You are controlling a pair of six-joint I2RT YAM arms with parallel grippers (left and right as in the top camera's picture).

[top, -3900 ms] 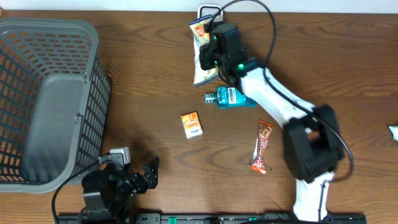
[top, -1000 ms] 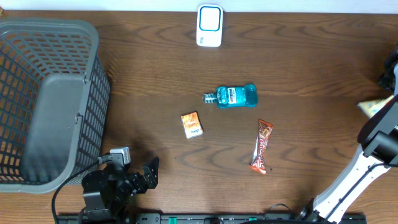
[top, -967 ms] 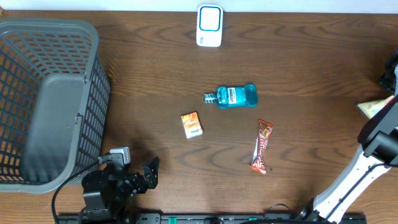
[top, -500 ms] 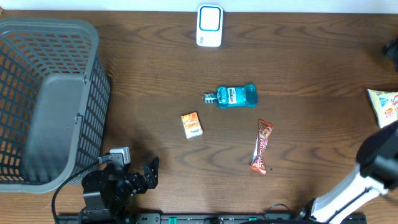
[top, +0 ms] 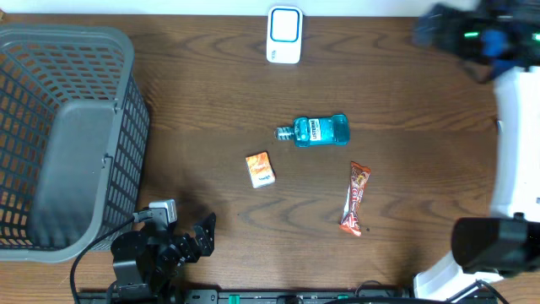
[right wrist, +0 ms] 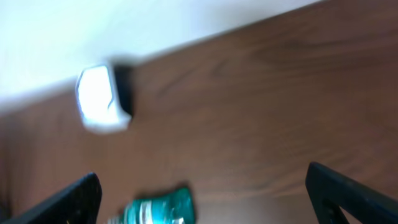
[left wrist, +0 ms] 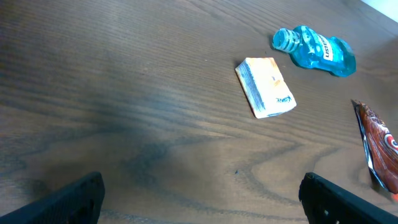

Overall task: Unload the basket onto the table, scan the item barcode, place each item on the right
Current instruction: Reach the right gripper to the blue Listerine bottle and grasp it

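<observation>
Right now neither arm has hold of anything. The right gripper hangs blurred over the far right corner of the table, jaws wide apart and empty. The left gripper sits at the near edge, equally wide and empty. 3 items lie mid-table: a blue bottle, an orange box and a candy bar. The white scanner stands at the far edge. Seemingly all 3 await pickup and scanning.

right tool blurred, snack bar cropped
</observation>
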